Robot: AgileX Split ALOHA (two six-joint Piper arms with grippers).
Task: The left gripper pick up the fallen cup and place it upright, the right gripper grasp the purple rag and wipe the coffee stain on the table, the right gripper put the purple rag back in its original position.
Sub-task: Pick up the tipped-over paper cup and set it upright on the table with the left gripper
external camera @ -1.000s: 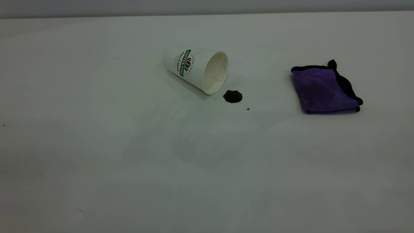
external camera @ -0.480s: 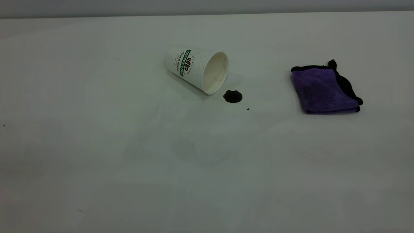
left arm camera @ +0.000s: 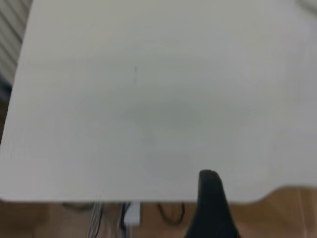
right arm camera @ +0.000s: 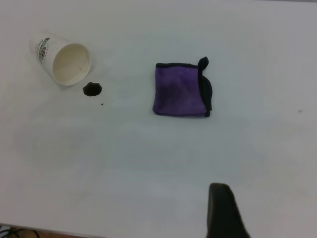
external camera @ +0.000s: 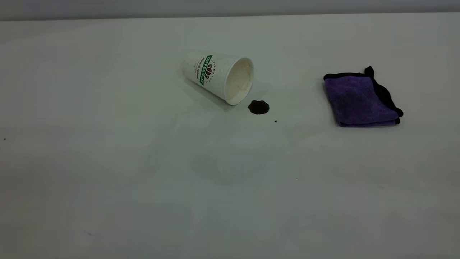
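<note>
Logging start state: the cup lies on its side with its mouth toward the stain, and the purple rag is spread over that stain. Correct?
Not quite. The cup does lie tipped toward the stain, but the purple rag lies folded well apart from it, as the exterior view shows.

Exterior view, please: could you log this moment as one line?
cup: on its side | coffee stain: unwiped | purple rag: folded, untouched | grippers: away

Lab: bare white table [external camera: 107,180]
</note>
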